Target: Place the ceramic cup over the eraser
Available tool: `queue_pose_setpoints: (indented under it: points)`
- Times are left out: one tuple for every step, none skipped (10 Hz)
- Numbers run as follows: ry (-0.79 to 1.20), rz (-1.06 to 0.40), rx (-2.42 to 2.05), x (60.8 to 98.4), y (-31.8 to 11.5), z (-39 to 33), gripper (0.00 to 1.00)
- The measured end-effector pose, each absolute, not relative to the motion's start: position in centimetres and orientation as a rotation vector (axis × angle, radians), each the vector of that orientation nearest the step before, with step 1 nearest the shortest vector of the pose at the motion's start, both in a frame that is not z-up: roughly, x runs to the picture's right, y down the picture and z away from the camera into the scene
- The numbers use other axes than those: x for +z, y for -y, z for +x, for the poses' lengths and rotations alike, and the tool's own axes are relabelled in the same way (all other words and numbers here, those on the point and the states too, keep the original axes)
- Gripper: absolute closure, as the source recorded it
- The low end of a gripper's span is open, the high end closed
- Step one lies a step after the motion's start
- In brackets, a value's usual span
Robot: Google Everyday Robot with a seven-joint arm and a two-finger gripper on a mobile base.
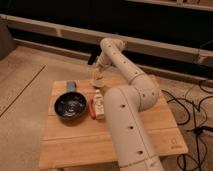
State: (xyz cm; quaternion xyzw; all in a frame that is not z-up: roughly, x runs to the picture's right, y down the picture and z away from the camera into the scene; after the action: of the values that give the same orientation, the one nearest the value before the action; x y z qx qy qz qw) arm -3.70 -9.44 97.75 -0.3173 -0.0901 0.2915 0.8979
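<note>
The ceramic cup (97, 80) is seen raised just above the far edge of the wooden surface (75, 137), pinched by the hand (98, 71), whose fingers are pressed together on it from above. The eraser cannot be made out with certainty; it may be hidden under or behind the cup, and that is left open. Nearer the camera, a white bottle (99, 104) with an orange part lies beside a black bowl (70, 106), and a small grey object (71, 86) rests just behind the bowl. The white arm (125, 100) blocks much of the surface. A risk is judged here: if the cup is lowered off-centre, its rim could catch the narrow eraser and topple it, or the cup could be released tilted and roll off the near edge.
</note>
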Motion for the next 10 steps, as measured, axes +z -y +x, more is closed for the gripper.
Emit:
queue_pose_setpoints:
  points:
    - [0.181, -0.658, 0.597, 97.80, 9.40, -3.52, 1.00]
    - [0.177, -0.662, 0.591, 97.86, 9.21, -3.42, 1.00]
    - [0.176, -0.671, 0.584, 97.94, 8.89, -3.45, 1.00]
    - [0.178, -0.676, 0.581, 97.98, 8.74, -3.49, 1.00]
    - [0.182, -0.680, 0.578, 98.02, 8.66, -3.54, 1.00]
    - [0.186, -0.679, 0.574, 98.01, 8.76, -3.56, 1.00]
    - [0.186, -0.677, 0.569, 98.02, 8.86, -3.52, 0.97]
    - [0.185, -0.676, 0.566, 98.01, 8.94, -3.51, 0.94]
    - [0.185, -0.676, 0.566, 98.03, 8.91, -3.49, 0.94]
    - [0.185, -0.676, 0.566, 98.05, 8.89, -3.49, 0.94]
